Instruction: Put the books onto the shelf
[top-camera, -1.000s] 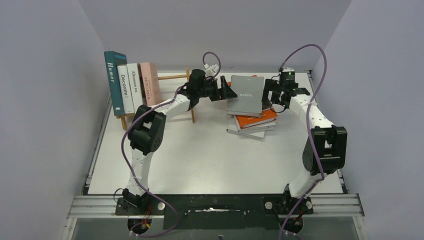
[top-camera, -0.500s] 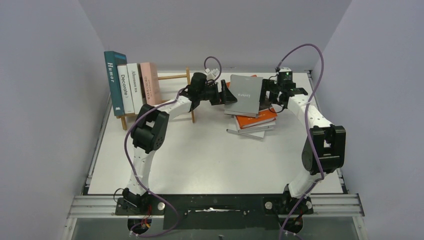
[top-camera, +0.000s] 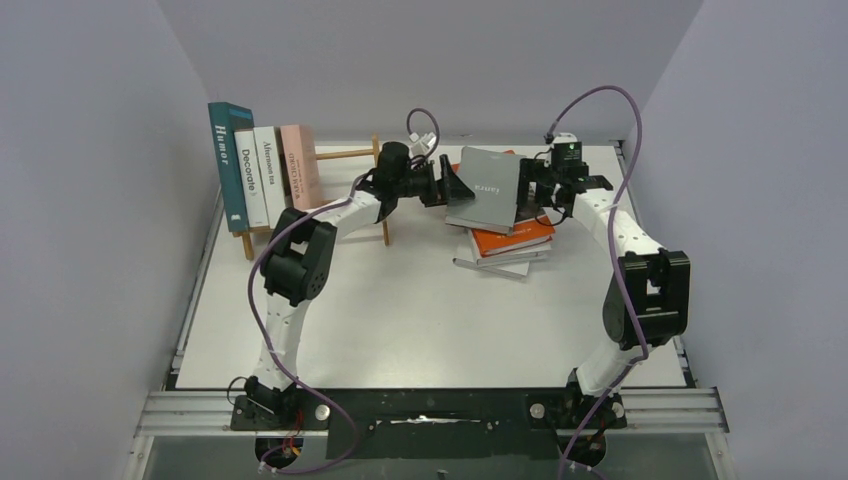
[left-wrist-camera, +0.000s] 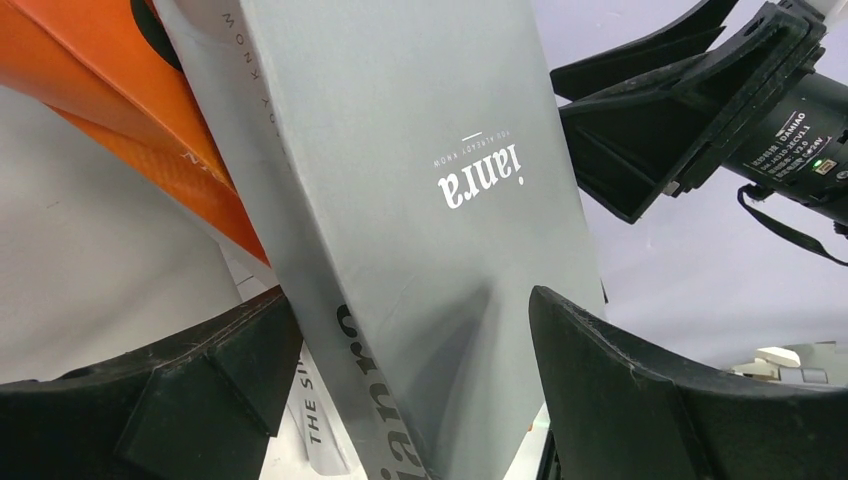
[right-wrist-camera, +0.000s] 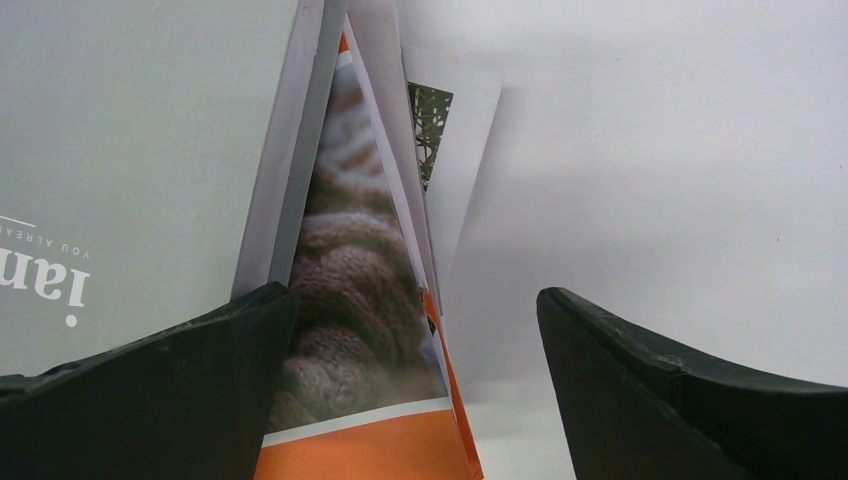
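Your left gripper (left-wrist-camera: 415, 340) is wide open with the grey book (left-wrist-camera: 400, 180) tilted up between its jaws, so close squarely on the spine before lifting. Right gripper (right-wrist-camera: 420, 340), open too, sits at the book's far edge; the shelf (top-camera: 345, 153) is back behind your left gripper.

The grey book (left-wrist-camera: 400, 180) has a smooth, matt paper cover with flat white print. The orange book (left-wrist-camera: 90, 90) beside it is smooth too, with a faint sheen. On the cover with the knitted picture (right-wrist-camera: 340, 300) the rough wool is only a print on smooth paper. The fingers (left-wrist-camera: 640, 400) of the left gripper (left-wrist-camera: 412, 320) are black matt plastic, a little grainy. The shelf (top-camera: 345, 153) is bare light wood. The table (top-camera: 400, 300) is white, smooth and matt, and the rail (top-camera: 180, 410) at its near edge is dull grey metal.
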